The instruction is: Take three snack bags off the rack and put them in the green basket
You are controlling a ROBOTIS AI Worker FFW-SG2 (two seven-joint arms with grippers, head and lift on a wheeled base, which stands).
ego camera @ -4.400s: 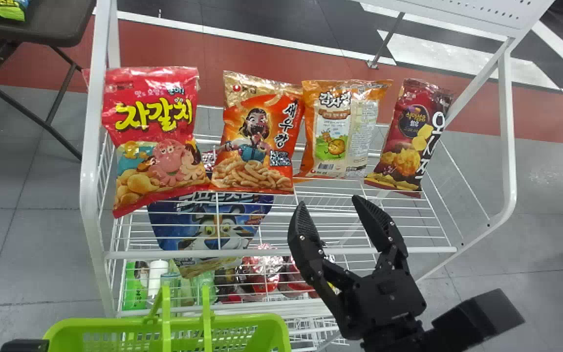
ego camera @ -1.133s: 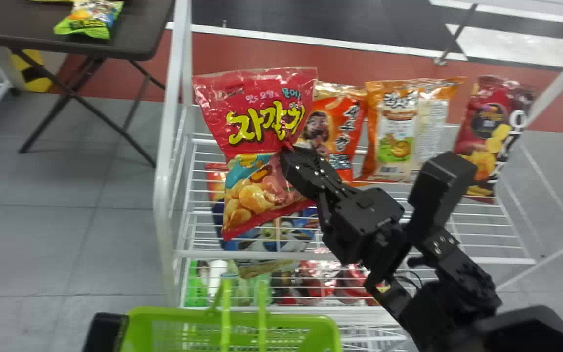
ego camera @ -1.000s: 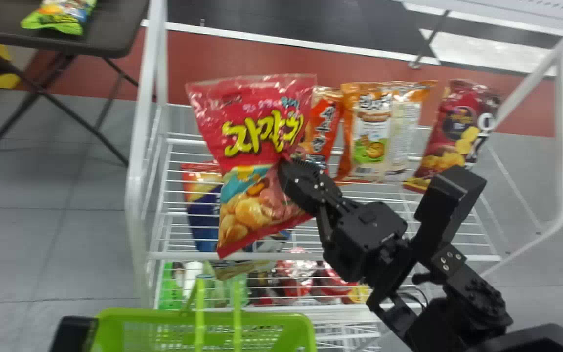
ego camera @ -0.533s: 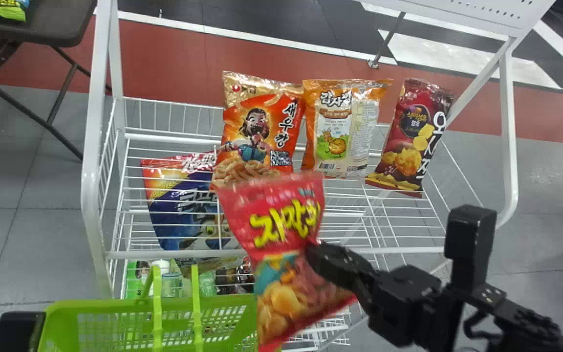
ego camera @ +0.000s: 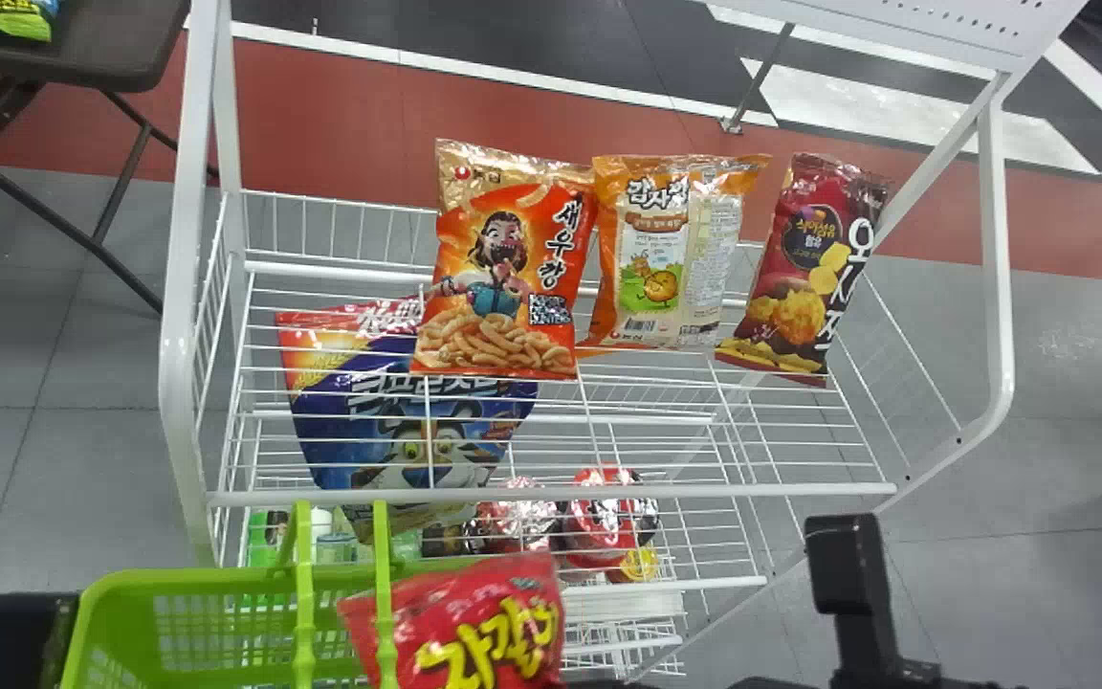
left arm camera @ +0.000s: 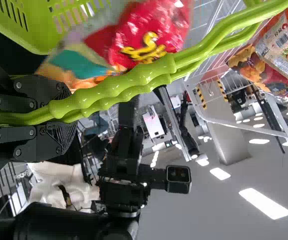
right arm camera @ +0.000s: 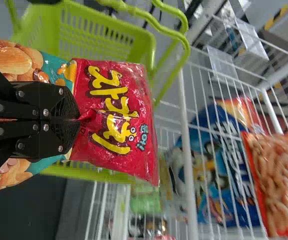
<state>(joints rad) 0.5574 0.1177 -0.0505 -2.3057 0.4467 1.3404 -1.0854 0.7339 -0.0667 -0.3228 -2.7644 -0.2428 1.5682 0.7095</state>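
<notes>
Seemed to be at the placing step, with the red snack bag over the green basket and partly behind its handles from the head's side. Was pinched across the middle by the right gripper, narrowed on it. Called next, by judgement, for lowering inside the walls, clear of the handles, then easing the pinch wide. Came out plainly in the right wrist view: that pinch. Offered instead, in the left wrist view, the left gripper clamped round the handles; in the head view, an orange bag, an orange-and-white bag and a dark red bag along the rack.
</notes>
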